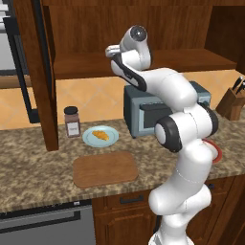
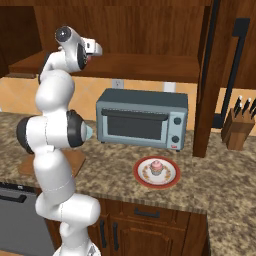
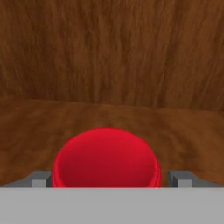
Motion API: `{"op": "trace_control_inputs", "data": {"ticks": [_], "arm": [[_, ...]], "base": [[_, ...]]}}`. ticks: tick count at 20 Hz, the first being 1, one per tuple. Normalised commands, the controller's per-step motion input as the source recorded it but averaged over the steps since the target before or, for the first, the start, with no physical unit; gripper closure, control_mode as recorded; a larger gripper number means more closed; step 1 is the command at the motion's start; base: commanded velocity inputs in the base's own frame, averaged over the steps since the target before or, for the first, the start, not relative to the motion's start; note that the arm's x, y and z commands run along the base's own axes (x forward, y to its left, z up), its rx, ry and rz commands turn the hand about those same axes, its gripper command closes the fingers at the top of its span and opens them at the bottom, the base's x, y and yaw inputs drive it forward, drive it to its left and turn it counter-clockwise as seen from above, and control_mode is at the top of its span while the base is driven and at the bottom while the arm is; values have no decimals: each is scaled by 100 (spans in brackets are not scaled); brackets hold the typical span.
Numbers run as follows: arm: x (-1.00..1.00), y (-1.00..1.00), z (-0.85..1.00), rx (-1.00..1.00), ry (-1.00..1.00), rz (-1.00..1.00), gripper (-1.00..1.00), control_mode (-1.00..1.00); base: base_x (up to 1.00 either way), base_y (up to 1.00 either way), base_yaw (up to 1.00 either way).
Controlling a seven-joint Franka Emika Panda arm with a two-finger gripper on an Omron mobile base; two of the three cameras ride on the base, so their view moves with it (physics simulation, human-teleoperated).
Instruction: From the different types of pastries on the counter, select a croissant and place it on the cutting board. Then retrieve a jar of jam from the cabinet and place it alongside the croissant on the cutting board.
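Nearest to me, the cutting board (image 1: 105,169) lay flat and bare on the granite counter (image 1: 33,172). Just behind it the croissant (image 1: 100,135) sat on a pale blue plate (image 1: 100,137), with a dark-lidded brown jar (image 1: 72,121) standing just to the plate's left. Off to the right, a pink-frosted cupcake (image 2: 156,167) rested on a red-rimmed plate (image 2: 157,172), in front of the grey toaster oven (image 2: 142,118). A knife block (image 2: 239,127) stood near the counter's right end.

Farther back and higher, the arm reached into the open shelf of the cabinet (image 1: 86,28). In the hand view the jar of jam (image 3: 106,158) stood on the wooden shelf, its red lid sitting between the two fingertips (image 3: 40,179) of the gripper (image 3: 109,180). The tips lay just beside the lid on either side; I could not tell whether they pressed on it.
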Motion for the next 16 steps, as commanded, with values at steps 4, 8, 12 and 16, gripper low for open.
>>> {"op": "trace_control_inputs", "data": {"ticks": [4, 8, 12, 16], "arm": [[2, 2, 0, 0, 0, 0, 100, -100], [-16, 2, 0, 0, 0, 0, 100, -100], [-38, 0, 0, 0, -8, 0, 100, -100], [-41, 5, 16, 0, -21, 0, 100, -100]], "base": [[0, 0, 0], [0, 0, 0], [0, 0, 0], [0, 0, 0]]}}
